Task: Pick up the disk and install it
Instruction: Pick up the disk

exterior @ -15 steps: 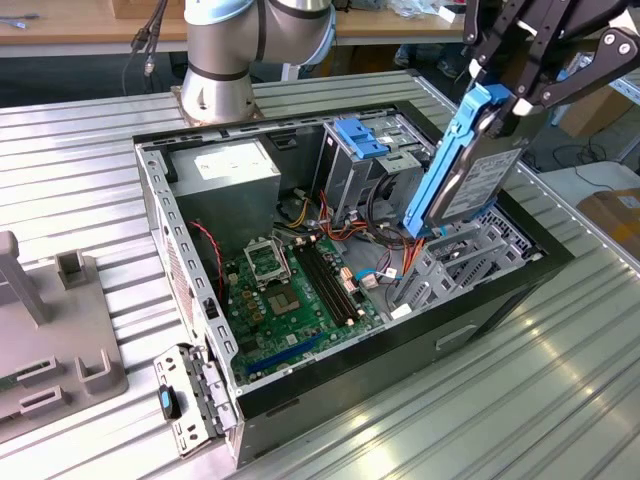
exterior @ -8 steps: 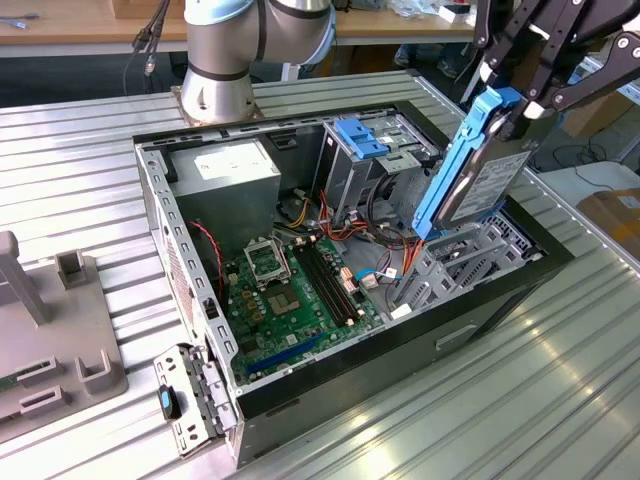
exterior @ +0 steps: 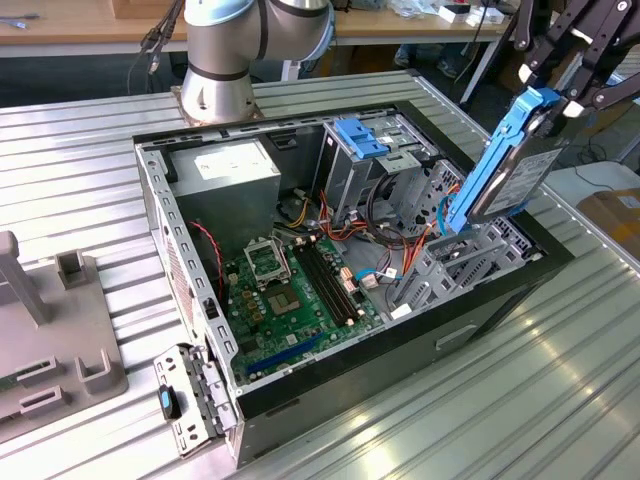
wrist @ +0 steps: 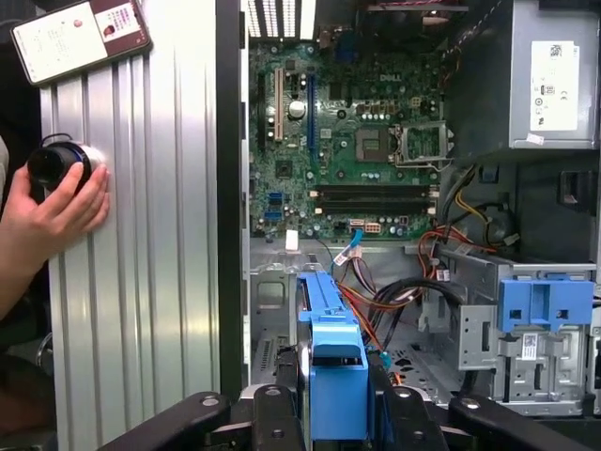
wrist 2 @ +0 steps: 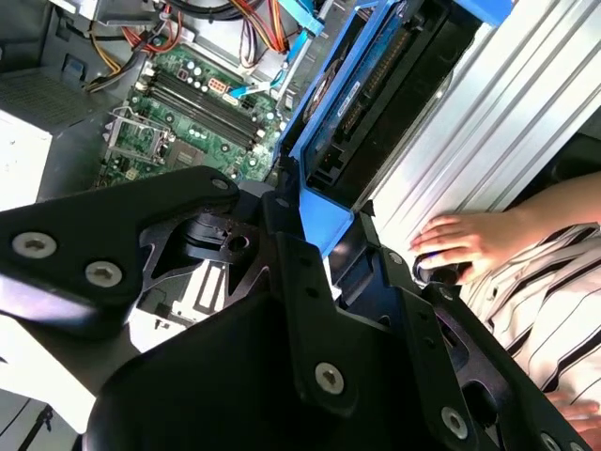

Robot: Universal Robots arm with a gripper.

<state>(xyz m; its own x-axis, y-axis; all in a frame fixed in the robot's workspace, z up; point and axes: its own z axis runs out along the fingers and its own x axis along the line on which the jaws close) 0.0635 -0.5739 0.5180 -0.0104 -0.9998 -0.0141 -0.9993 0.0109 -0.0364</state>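
Claw [exterior: 555, 98]: was clamped on the disk [exterior: 512, 170], tilted just above the case.
Case [exterior: 158, 200]: lay open, motherboard [exterior: 290, 300] inside.

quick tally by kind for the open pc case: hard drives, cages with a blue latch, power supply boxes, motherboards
flat dark grey hard drive with blue plastic rails, held by the gripper: 1
grey metal cage with light-blue plastic latch: 1
big grey power supply box with white label: 1
green motherboard: 1
total: 4

disk [wrist: 335, 376] | on edge between jaws | over open case [wrist: 232, 188]
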